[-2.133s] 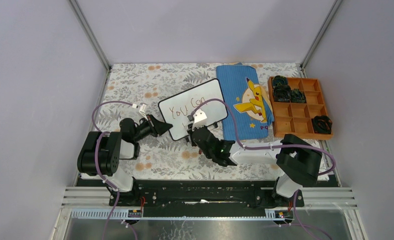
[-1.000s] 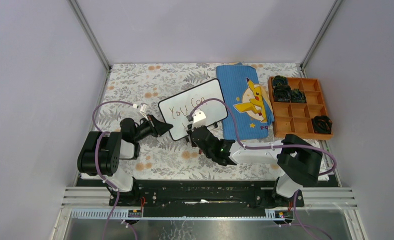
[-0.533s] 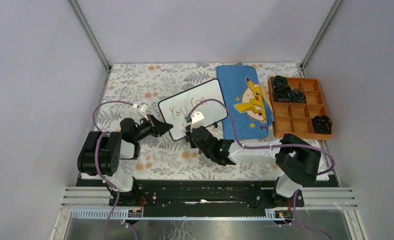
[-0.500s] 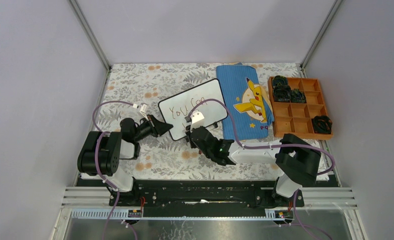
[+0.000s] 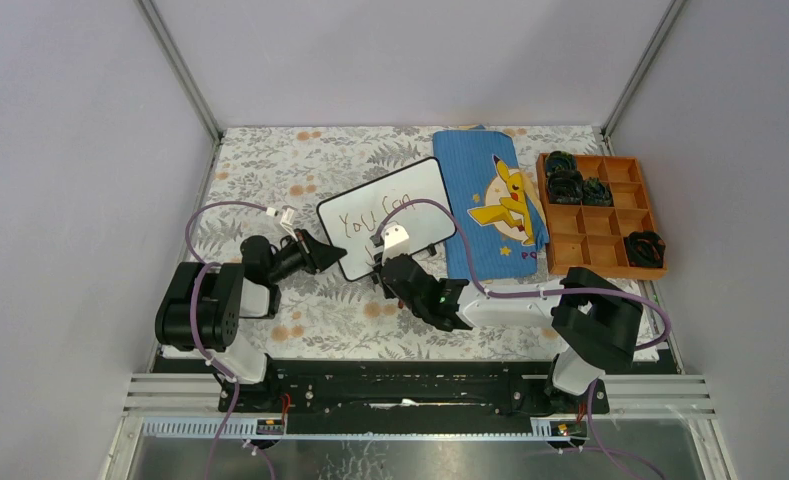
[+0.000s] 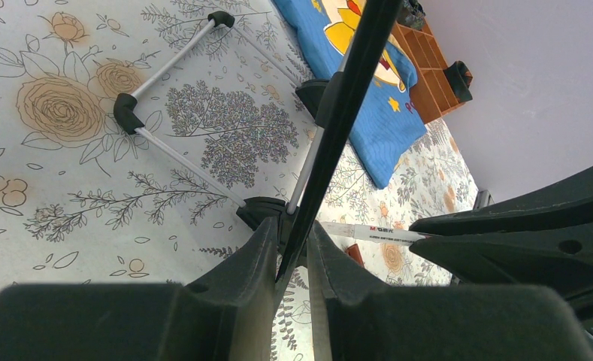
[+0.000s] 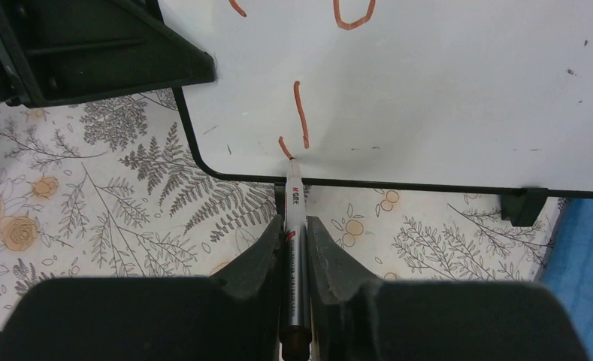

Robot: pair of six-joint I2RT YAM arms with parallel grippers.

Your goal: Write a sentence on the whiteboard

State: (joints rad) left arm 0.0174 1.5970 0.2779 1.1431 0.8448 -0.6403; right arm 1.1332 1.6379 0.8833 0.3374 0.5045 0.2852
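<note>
Whiteboard [image 5: 390,208]: stands tilted on a thin metal stand [image 6: 179,156] with black feet, mid-surface. Its right end is just beside the blue cloth [image 5: 490,195] bearing a yellow cartoon figure.

Left gripper [image 6: 293,242]: fingers pressed onto the black rim at the board's lower left corner, pinching the board edge-on. In the top view the left gripper [image 5: 322,256] meets the board from the left, low over the floral surface [image 5: 270,160].

Right gripper [image 7: 294,235]: fingers closed on a slim white marker [image 7: 294,199], its barrel lying lengthwise between them. The marker's tip touches the board just above the lower rim, at the foot of a short red-brown stroke. A longer upright stroke stands just beside it.

Sentence [image 5: 375,213]: the top view shows "You Can" on the upper line in thin red-brown hand. Of the lower line, only the two strokes near the tip are legible.

Orange divided tray [image 5: 598,222]: at the right edge of the surface, well apart from the board. Dark coiled items [image 5: 565,180] lie in several compartments.
</note>
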